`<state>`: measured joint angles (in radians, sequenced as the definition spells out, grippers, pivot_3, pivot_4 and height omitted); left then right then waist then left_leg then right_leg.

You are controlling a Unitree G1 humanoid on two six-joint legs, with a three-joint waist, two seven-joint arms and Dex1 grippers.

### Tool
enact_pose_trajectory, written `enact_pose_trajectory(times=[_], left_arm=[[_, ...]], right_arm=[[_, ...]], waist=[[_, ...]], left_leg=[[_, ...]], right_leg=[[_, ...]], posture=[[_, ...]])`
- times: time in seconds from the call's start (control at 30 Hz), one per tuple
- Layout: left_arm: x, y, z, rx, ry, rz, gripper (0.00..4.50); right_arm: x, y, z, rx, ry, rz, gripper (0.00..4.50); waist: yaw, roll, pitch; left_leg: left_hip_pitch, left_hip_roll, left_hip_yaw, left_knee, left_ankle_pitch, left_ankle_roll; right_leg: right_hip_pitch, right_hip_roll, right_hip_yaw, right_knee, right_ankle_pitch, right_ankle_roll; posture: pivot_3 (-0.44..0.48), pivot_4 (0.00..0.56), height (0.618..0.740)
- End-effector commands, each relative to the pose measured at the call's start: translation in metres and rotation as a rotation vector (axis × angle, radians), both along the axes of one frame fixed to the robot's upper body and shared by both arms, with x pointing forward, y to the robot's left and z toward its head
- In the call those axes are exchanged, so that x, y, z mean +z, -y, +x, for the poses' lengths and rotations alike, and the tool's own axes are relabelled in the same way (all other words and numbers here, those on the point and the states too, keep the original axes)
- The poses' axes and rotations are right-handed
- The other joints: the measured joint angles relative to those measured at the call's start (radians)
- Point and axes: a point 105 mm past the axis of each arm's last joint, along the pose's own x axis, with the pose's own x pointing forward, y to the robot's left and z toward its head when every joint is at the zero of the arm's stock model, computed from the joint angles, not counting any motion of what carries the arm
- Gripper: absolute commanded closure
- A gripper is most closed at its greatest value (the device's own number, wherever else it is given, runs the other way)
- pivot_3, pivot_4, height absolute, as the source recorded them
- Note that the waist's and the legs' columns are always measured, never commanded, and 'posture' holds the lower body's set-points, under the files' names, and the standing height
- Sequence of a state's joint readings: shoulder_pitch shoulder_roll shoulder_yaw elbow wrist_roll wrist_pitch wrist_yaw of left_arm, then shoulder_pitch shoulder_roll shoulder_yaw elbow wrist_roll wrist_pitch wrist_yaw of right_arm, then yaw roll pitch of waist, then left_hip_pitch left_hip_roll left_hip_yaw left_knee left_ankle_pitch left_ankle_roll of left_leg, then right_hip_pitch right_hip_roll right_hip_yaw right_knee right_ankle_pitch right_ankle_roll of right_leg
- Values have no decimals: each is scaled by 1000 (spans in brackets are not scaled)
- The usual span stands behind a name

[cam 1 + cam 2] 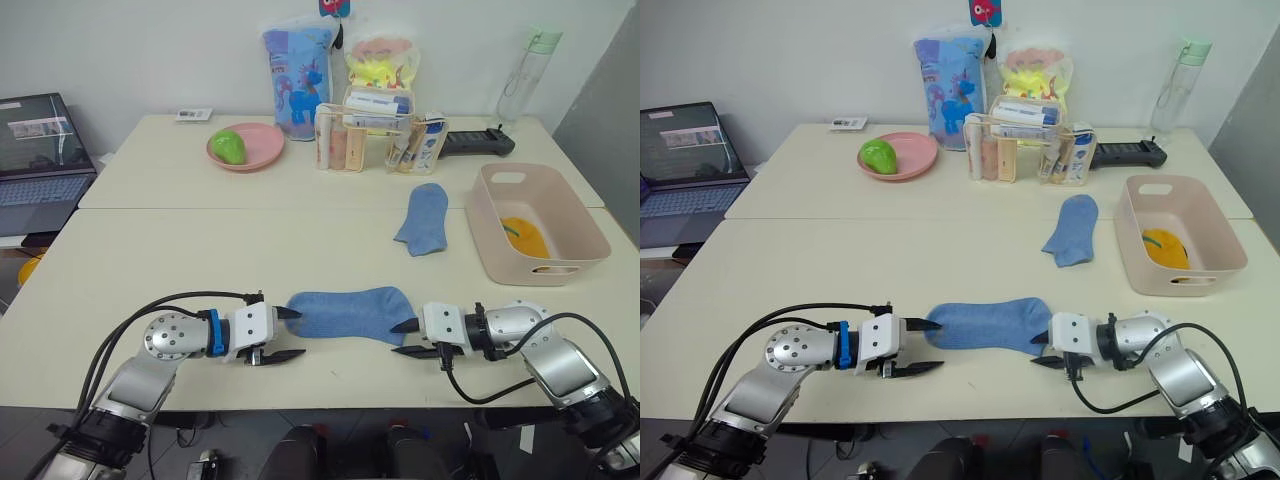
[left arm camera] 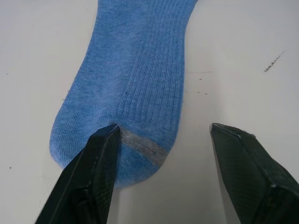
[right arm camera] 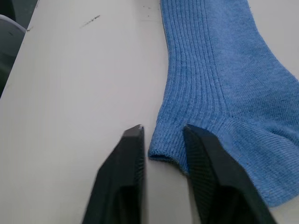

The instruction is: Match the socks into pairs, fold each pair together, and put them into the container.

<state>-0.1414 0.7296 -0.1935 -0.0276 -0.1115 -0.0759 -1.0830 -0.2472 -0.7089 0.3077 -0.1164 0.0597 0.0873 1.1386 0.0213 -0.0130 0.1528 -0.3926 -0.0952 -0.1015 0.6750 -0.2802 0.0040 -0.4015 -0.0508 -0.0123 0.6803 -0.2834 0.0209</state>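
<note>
One light blue sock [image 1: 345,313] lies flat near the table's front edge, between my two grippers. My left gripper [image 1: 294,333] is open at its toe end; one finger [image 2: 100,158] rests on the toe and the other stands on bare table. My right gripper [image 1: 404,338] is at the cuff end, open only narrowly, with the cuff's corner [image 3: 161,151] between its fingers. A second light blue sock [image 1: 423,218] lies farther back, left of the container [image 1: 515,272], a pale pink bin at the right. A mustard yellow sock [image 1: 525,238] lies inside it.
At the back stand a pink plate [image 1: 262,150] with a green object, a clear organizer box [image 1: 375,140], two printed bags [image 1: 297,80], a bottle [image 1: 528,72] and a black device [image 1: 478,142]. A laptop [image 1: 40,150] sits at far left.
</note>
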Motion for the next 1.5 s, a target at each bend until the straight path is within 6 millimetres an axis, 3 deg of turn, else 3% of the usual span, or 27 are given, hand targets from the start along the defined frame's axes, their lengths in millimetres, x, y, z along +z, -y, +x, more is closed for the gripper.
enact_pose_trajectory(times=[0.03, 0.23, 0.5, 0.7, 0.87, 0.97, 1.17, 1.4, 1.5], left_arm=[[-15, -7, 2, 37, -49, 55, 2503], [-12, -3, 2, 36, -71, 13, 4443], [10, 5, 2, 35, -12, -39, 4443], [42, 4, -30, -32, -97, -80, 4443], [47, 7, -80, -102, -367, -66, 4443], [43, 2, -92, -53, -599, -73, 4443], [20, -3, -56, 121, -562, -114, 4443], [21, 3, 1, 195, -409, -123, 4443], [22, 4, 15, 191, -367, -100, 4443]], right_arm=[[3, -1, 4, -20, 0, 27, 4456], [11, -3, 5, -42, -19, 82, 4500], [41, -18, -8, -8, -120, 200, 4500], [61, -17, -37, 44, -322, 219, 4500], [68, -13, -69, 92, -536, 193, 4500], [65, -15, -78, 79, -675, 193, 4500], [54, -13, -36, -63, -583, 209, 4500], [50, -4, 15, -109, -357, 125, 4500], [48, -4, 27, -103, -306, 106, 4500]], waist=[[0, 0, 0], [-1, 0, 0], [-1, 0, 0], [-5, 0, 1], [-4, 0, 2], [-4, 0, 2], [-2, 0, 2], [-1, -1, 3], [-5, -1, 3]], left_leg=[[0, 0, 0, 0, 0, 0], [1, 0, 0, 0, 0, 0], [1, 0, 0, 0, 0, 0], [-4, 1, -1, 0, 0, 0], [-4, 1, -1, 0, -3, 5], [-3, 1, -1, -1, -3, 5], [-3, 1, 0, 0, -3, 6], [-4, 1, 0, 1, -1, 1], [-5, 1, 0, 1, -1, 1]], right_leg=[[0, 0, 0, 0, 0, 0], [1, 0, 0, 0, 0, 0], [1, 0, 0, 0, 0, 0], [-3, 0, 0, 0, 0, 0], [-3, 0, 0, -1, 0, 0], [-3, 0, -1, -1, 0, 0], [-2, 0, -1, -1, 0, 0], [-3, 0, -1, -1, 0, 0], [-4, 0, -1, 0, 0, 0]], posture=[[0, 150, 740], [0, 150, 740], [0, 150, 740], [0, 150, 740], [0, 150, 740], [0, 150, 740], [0, 150, 740], [0, 150, 740], [0, 150, 740]])
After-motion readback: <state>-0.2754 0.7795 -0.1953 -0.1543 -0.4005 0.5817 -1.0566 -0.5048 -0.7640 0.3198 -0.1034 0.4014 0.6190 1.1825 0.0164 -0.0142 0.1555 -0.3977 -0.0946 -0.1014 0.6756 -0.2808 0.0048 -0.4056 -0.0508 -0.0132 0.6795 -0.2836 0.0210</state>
